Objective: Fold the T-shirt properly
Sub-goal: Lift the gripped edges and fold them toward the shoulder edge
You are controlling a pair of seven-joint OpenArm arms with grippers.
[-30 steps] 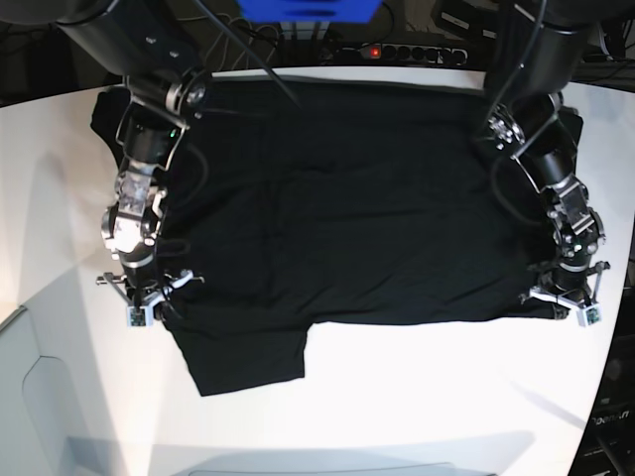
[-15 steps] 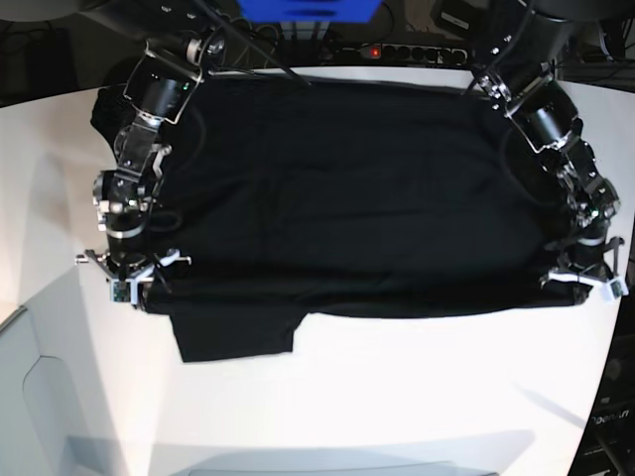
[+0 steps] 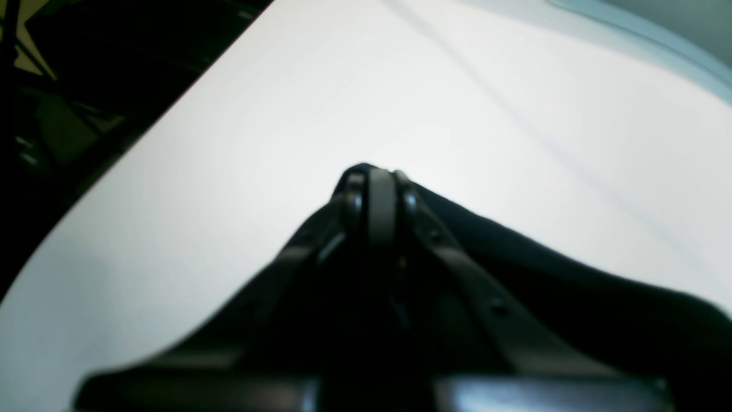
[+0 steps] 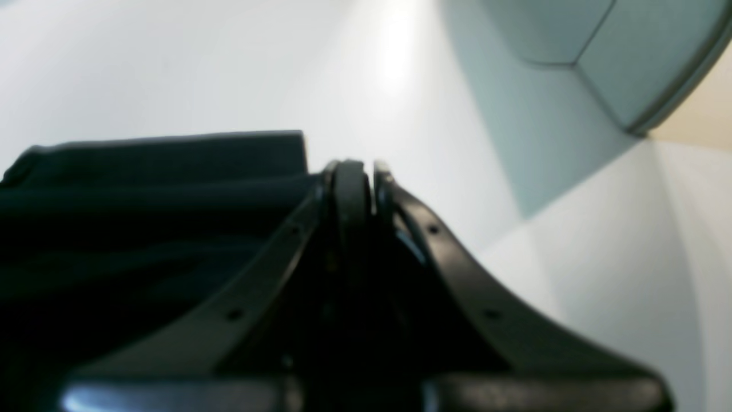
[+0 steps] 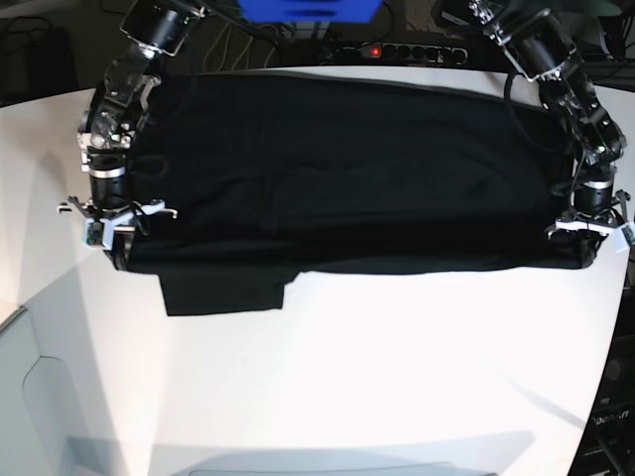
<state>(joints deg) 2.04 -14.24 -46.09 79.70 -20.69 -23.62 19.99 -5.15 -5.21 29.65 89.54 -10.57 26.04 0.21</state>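
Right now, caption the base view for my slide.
Both claws, left and right, shut on the black T-shirt, stretching it above the white table.

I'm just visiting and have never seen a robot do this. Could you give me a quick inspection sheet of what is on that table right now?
Surface: white table, bare in front of the cloth.
Job's things: black T-shirt spread wide across the table, one sleeve sticking out along its front edge.
Clutter: nothing seen.
Grippers: left gripper and right gripper each have their jaws shut on a front corner of the T-shirt.
Cables: dark cables and a power strip with a red light behind the table.
Surroundings: blue object at the back edge; pale panel beside the table.
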